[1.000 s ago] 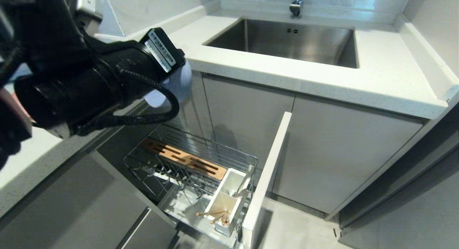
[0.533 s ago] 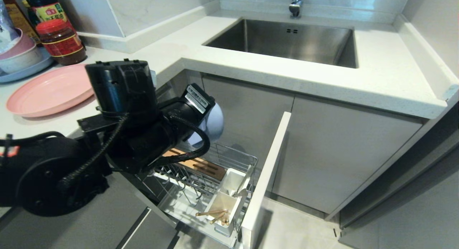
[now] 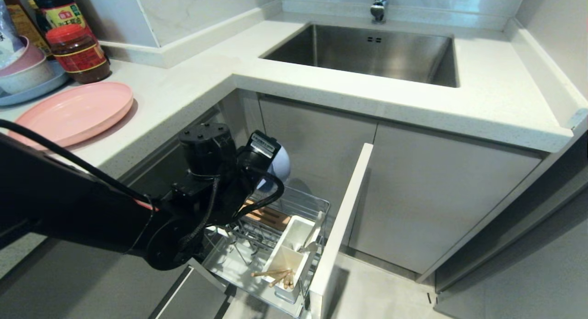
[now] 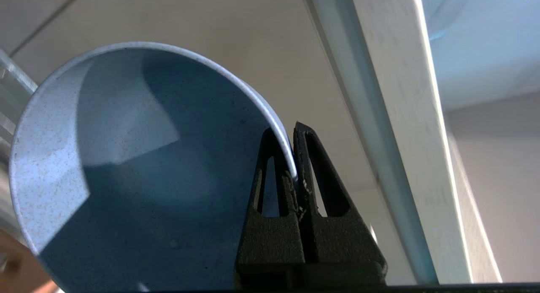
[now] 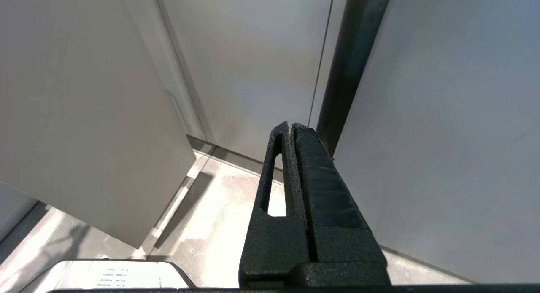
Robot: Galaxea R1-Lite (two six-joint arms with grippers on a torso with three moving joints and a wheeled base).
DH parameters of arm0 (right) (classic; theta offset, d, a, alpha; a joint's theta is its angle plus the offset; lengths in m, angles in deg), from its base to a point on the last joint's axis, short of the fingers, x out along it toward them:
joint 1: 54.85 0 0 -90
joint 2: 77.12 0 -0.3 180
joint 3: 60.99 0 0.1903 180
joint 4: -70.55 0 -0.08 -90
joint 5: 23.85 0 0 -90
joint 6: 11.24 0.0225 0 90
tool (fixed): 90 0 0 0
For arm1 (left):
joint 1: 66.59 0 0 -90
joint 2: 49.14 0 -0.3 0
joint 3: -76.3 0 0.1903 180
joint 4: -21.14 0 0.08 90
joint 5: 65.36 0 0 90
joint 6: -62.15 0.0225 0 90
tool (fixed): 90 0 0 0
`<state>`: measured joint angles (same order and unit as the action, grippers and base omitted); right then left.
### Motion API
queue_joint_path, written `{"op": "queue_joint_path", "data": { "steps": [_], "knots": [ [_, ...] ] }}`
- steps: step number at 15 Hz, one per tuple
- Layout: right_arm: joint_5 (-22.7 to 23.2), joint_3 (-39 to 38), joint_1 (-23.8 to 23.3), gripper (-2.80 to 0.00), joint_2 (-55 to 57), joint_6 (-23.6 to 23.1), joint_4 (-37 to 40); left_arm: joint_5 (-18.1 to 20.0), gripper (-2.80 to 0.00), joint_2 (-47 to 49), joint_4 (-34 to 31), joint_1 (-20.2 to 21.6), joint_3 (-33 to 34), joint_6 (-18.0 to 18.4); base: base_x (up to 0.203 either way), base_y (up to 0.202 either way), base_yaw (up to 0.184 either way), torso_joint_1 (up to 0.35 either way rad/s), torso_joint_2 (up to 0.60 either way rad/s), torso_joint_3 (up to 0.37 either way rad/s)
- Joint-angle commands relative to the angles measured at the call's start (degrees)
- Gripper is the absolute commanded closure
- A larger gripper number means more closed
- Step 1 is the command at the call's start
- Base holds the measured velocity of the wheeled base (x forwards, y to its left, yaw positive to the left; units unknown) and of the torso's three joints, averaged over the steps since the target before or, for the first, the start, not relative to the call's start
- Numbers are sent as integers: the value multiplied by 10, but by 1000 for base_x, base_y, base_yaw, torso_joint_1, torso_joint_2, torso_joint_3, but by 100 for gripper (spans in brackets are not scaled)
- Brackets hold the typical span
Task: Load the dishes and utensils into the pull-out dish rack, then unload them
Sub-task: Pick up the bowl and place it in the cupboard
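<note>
Kitchen corner, pull-out dish rack (image 3: 257,227) drawn out below the table (image 3: 193,87).
My left gripper (image 4: 293,158) pinches the bowl (image 4: 139,166) by its rim, just above the rack; chopsticks (image 3: 275,275) sit in its utensil box (image 3: 294,248), pink plate (image 3: 73,112) on the table; my right gripper (image 5: 291,133), pressed closed, hangs parked.

Left end effector (image 4: 293,158) clamped tight, arm reaching low, right end effector (image 5: 291,135) closed, parked

- My left arm (image 3: 92,218): matte black housings, round joint caps, braided black cable looped outside.
- White barcode label (image 3: 262,144) on wrist.
- My fingers (image 5: 312,200): textured black, slotted wedges.
</note>
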<state>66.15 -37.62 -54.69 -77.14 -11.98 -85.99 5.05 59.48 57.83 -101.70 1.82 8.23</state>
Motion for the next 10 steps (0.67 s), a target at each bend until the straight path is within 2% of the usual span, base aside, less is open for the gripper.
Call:
{"op": "queue_joint_path", "data": {
  "steps": [1, 3, 10],
  "knots": [
    [0, 0, 0, 0, 0, 0, 0, 0, 0, 51, 75, 11, 11, -4, 0, 0, 0, 0, 0, 0],
    [0, 0, 0, 0, 0, 0, 0, 1, 0, 85, 150, 17, 20, -5, 0, 0, 0, 0, 0, 0],
    [0, 0, 0, 0, 0, 0, 0, 6, 0, 149, 172, 23, 17, -30, 0, 0, 0, 0, 0, 0]
  ]
}}
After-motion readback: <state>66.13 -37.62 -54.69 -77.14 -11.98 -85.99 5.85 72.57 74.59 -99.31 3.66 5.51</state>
